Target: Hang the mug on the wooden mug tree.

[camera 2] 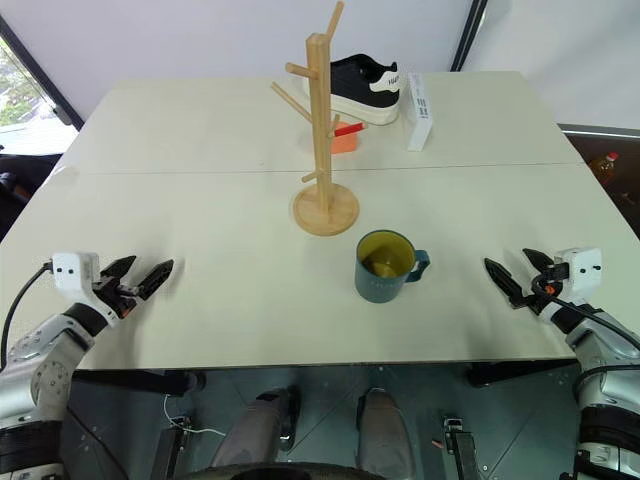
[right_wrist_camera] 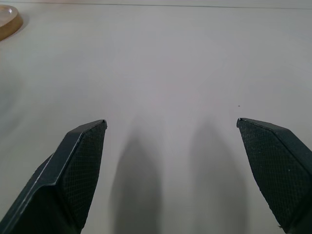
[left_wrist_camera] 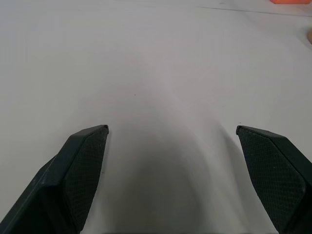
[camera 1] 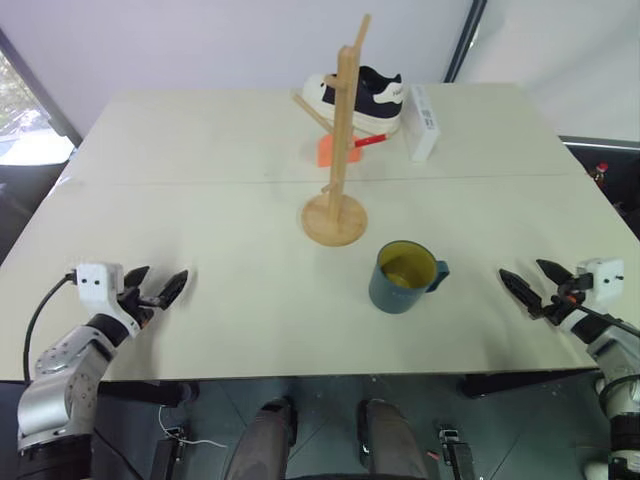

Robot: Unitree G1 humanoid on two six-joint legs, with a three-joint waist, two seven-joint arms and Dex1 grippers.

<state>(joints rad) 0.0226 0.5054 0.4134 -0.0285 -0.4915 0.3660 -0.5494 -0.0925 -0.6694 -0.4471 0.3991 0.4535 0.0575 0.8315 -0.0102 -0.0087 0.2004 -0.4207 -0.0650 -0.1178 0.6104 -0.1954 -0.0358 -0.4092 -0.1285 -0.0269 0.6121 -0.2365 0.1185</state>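
Note:
A dark teal mug (camera 1: pixel 405 278) with a yellow inside stands upright on the white table (camera 1: pixel 230 230), its handle turned to the right. Just behind it and a little left rises the wooden mug tree (camera 1: pixel 340 150) on a round disc base, its slanted pegs bare. My left gripper (camera 1: pixel 160 284) hovers open near the table's front left, far from the mug. My right gripper (camera 1: pixel 530 280) is open at the front right, a short way right of the mug's handle. Between each pair of fingers lies bare tabletop, as the wrist views show; the tree's base (right_wrist_camera: pixel 9 22) peeks into the right wrist view.
Behind the tree lie a black-and-white sneaker (camera 1: pixel 365 98), an orange block (camera 1: pixel 333 150) and a white box (camera 1: pixel 423 122). A seam runs across the table's middle. The table's front edge is close below both grippers.

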